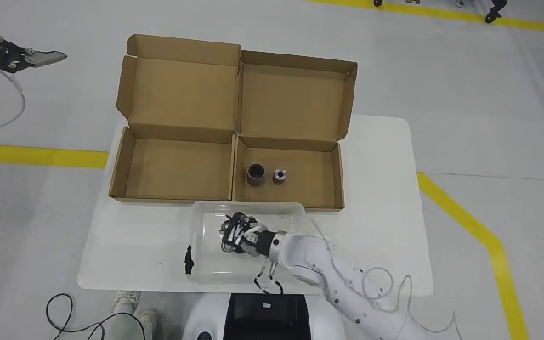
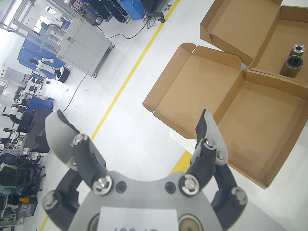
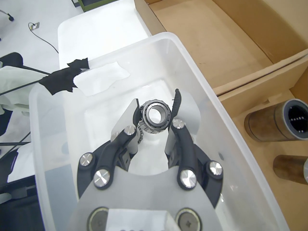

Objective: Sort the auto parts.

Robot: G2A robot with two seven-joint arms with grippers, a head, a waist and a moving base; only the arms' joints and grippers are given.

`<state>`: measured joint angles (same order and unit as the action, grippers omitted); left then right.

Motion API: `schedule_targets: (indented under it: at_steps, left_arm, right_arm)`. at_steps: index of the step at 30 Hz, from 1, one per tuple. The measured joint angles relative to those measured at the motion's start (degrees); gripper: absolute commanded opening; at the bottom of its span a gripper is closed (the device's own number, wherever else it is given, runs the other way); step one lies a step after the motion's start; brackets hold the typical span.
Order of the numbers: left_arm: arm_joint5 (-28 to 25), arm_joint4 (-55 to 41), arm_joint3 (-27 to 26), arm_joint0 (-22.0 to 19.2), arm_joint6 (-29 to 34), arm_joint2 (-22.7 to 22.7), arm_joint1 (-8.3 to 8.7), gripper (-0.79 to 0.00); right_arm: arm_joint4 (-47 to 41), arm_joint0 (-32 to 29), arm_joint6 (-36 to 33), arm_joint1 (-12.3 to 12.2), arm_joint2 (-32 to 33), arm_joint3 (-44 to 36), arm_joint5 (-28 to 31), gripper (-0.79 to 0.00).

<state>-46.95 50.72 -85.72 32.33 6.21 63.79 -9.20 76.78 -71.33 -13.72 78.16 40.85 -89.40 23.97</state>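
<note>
done: linear bushing (image 3: pixel 269 123), second bushing (image 3: pixel 288 169) in cardboard box (image 1: pixel 316 180) beyond right claw (image 3: pixel 156 110) | now: right claw clamped on tapered roller bearing (image 3: pixel 156 118) inside clear bin (image 3: pixel 204 80) | left claw (image 2: pixel 131 121) wide, holding nothing | remaining, likely: box this bearing

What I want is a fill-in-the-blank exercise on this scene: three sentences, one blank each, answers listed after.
1. The right gripper is shut on a metal ____ inside the clear plastic bin.
2. One cardboard box holds ____ cylindrical parts; the other cardboard box holds none.
3. The left gripper, out over the floor, has its fingers ____.
Answers: bearing; two; open.
</note>
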Motion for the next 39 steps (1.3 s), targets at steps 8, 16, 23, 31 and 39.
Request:
schedule_targets:
  at_steps: [8, 16, 23, 31, 39]
  left_arm:
    - [0.0, 0.0, 0.0, 0.0, 0.0, 0.0, 0.0, 0.0]
    - [0.0, 0.0, 0.0, 0.0, 0.0, 0.0, 0.0, 0.0]
    - [0.0, 0.0, 0.0, 0.0, 0.0, 0.0, 0.0, 0.0]
    - [0.0, 0.0, 0.0, 0.0, 0.0, 0.0, 0.0, 0.0]
    - [0.0, 0.0, 0.0, 0.0, 0.0, 0.0, 0.0, 0.0]
  right_arm:
    - [-2.5, -4.3, 13.4, -1.9, 5.0, -2.1, 7.2, -0.785]
    - [-3.7, -1.6, 26.6, -1.9, 6.1, -1.7, 13.8, -0.785]
    - [-4.0, 2.7, 33.5, -1.3, 6.0, -1.8, 16.9, -0.785]
    - [-4.0, 8.7, 34.3, -0.3, 5.0, -3.7, 17.8, -0.785]
    - [-3.9, 13.2, 31.9, 0.8, 3.9, -7.1, 15.5, -0.785]
